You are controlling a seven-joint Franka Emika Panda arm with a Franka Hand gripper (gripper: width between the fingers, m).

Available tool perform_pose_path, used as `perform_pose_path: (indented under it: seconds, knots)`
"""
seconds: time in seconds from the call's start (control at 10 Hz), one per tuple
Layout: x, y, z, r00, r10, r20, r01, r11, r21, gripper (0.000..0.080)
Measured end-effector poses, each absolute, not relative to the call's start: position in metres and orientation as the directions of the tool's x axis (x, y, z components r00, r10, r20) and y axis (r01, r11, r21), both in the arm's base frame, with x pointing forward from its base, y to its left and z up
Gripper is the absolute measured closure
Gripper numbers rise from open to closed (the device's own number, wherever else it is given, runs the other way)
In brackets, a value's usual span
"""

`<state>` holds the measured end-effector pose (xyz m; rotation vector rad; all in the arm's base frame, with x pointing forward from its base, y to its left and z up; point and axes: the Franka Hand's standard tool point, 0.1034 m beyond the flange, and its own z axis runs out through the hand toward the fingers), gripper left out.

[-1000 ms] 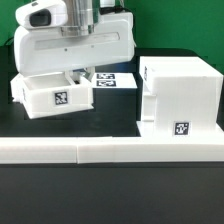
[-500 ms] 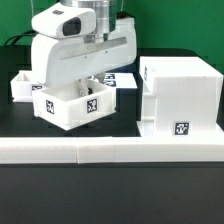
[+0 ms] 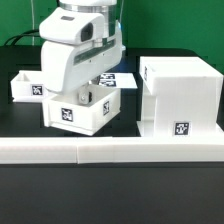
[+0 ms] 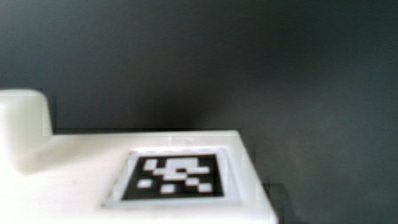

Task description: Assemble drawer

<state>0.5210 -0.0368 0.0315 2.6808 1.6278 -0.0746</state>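
My gripper [image 3: 91, 93] hangs under the white arm head and is shut on the wall of a small white tagged tray [image 3: 76, 114]. It holds the tray low over the black table, left of the big white cube-like housing [image 3: 180, 92], with a gap between them. A second small tray [image 3: 28, 86] sits on the table at the exterior view's left. In the wrist view I see a white surface of the held tray [image 4: 71, 165] with its tag [image 4: 178, 176], and dark table beyond it. The fingers do not show there.
A long low white rail [image 3: 110, 151] runs across the front of the table. The marker board [image 3: 122, 79] lies flat behind the held tray, partly hidden by the arm. Dark table [image 4: 231, 60] lies beyond the tray.
My gripper has carried the tray from the exterior view's left toward the right, closer to the housing, and turned it. The second tray at the left is partly uncovered now.
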Motion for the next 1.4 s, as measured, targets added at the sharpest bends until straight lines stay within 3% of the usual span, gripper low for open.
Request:
perform_pose_path:
  seconds: [0.3,0.7,1.4]
  knots:
    - [0.526,-0.033,0.029,0.216,0.973,-0.077,0.975,-0.218,-0.027,0.0757]
    - [0.525,-0.040,0.028,0.033,0.996,-0.082,0.998,-0.037,-0.043,0.0757]
    - [0.538,-0.031,0.023,0.064,0.994,-0.083,0.996,-0.069,-0.054,0.0757]
